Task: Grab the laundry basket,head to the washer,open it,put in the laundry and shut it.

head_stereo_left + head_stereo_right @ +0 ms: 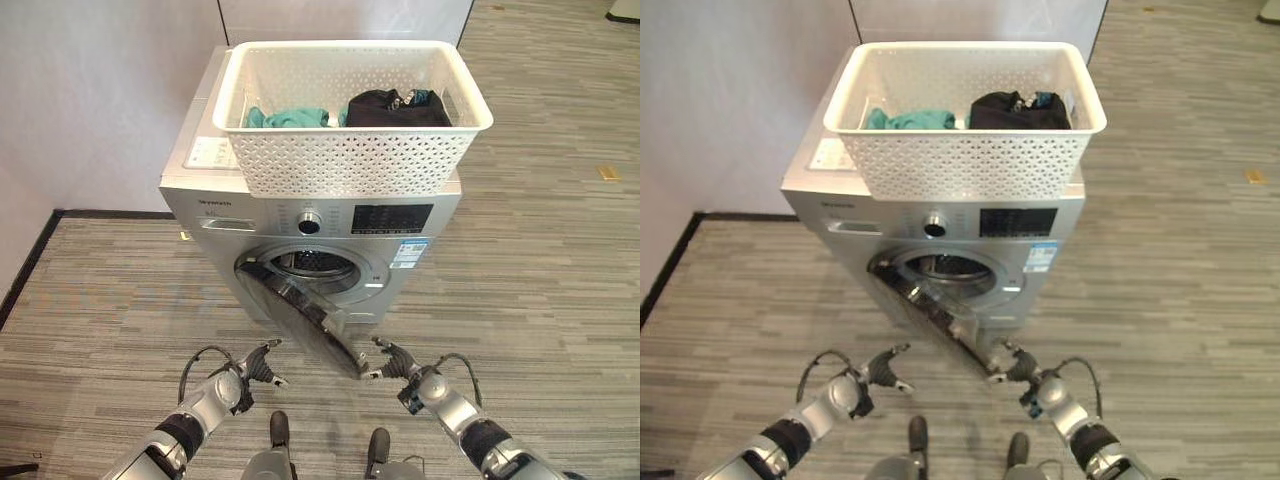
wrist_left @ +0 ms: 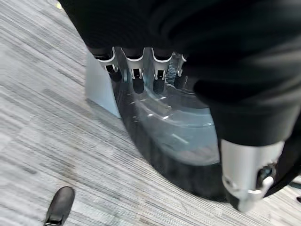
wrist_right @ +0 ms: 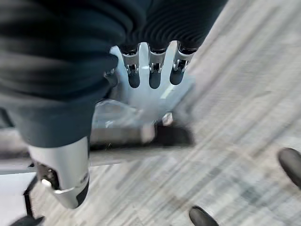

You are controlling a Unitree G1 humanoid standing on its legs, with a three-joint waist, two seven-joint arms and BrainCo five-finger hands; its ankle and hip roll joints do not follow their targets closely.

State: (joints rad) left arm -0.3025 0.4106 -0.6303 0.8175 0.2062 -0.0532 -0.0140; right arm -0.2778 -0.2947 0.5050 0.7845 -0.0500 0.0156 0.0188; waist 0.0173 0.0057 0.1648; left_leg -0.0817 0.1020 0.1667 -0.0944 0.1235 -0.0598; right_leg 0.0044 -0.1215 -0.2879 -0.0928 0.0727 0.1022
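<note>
left hand [image 1: 262, 364] low beside the open washer door [image 1: 303, 315], on its outer side, fingers relaxed and loosely spread, gripping nothing; in its wrist view the dark tips hang just short of the door's glass bowl [image 2: 174, 132], contact not confirmed. probably parked there to keep clear of the door's swing, or ready to steady it.

front-loading washer [image 1: 300, 215] standing against the pale wall [image 1: 90, 100], door swung partway out toward the robot, drum opening [image 1: 315, 263] exposed. opening step judged done; loading not begun.

white perforated laundry basket [image 1: 345, 165] set on the washer's top, overhanging the front edge, most likely put down there to free both hands for the door. laundry inside: a teal garment [image 1: 290, 117] toward the left, a dark bundle [image 1: 395, 108] toward the right, both against the near wall.

right hand [image 1: 392, 362] just beside the door's free lower edge, fingers slightly bent and apart, nothing pinched; touching or merely close, cannot tell.

hidden or unclear: drum interior dark, contents not readable; lower parts of both garments masked by the basket wall; control panel markings too small to make out; door hinge side covered by the door itself; wrist views largely blocked by the ribbed covers.
</note>
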